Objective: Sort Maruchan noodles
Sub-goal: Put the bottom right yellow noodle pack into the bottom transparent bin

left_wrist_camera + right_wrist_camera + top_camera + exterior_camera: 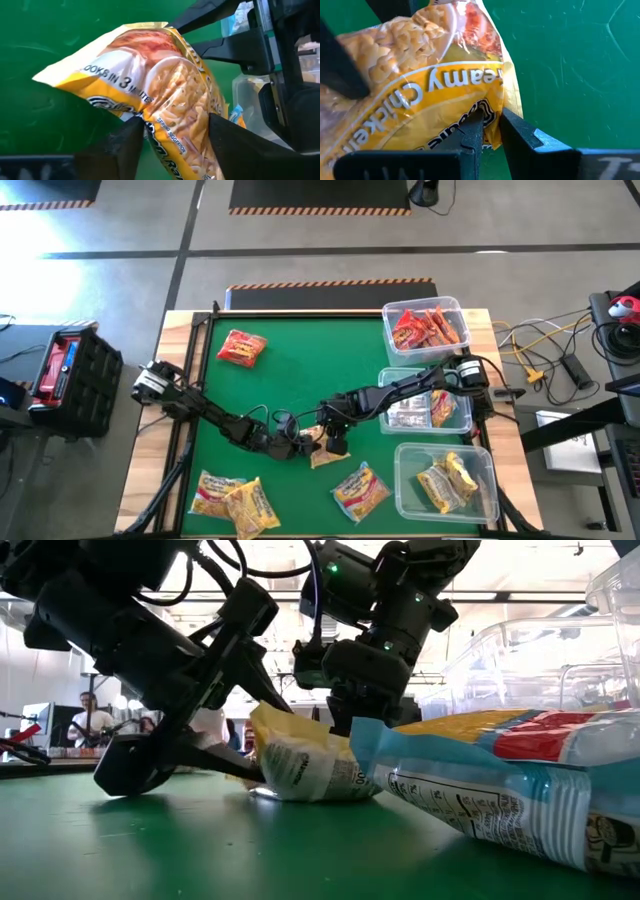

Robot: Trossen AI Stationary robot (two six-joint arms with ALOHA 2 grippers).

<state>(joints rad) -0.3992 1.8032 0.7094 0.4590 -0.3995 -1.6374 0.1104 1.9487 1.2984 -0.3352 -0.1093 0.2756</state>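
Nearest, low view: blue-white packet (520,790) lying flat on the mat (150,850), loose and unsorted, just beside the action. Behind it, right gripper (491,125) pinched narrow on one edge of the yellow packet (420,85), a thin-seam hold with that end down at the mat. Left gripper (175,125) wide, fingers (117,147) straddling the same packet across its middle; firm clamp not evident, looks like lining up to take it. Two grippers on one packet reads as a handover, or a regrip to straighten the crinkly film; direction not certain. From above, both grippers meet near the mat's front centre, packet between them, partly resting on the mat. Outward: top bin (388,315) at the right edge holding red packets, middle bin (385,380) holding pale ones and an orange-yellow one, bottom bin (400,480) holding yellow ones, so not one colour per bin. Held packet likely bound for the bottom bin, which sits on the right arm's side. Loose on the mat: red packet (241,347) far left, yellow pair (232,498) front left, both nearer the left arm. Sorting roughly half done. Risk: seam slipping from the narrow pinch, or the film tearing if both arms pull at once.
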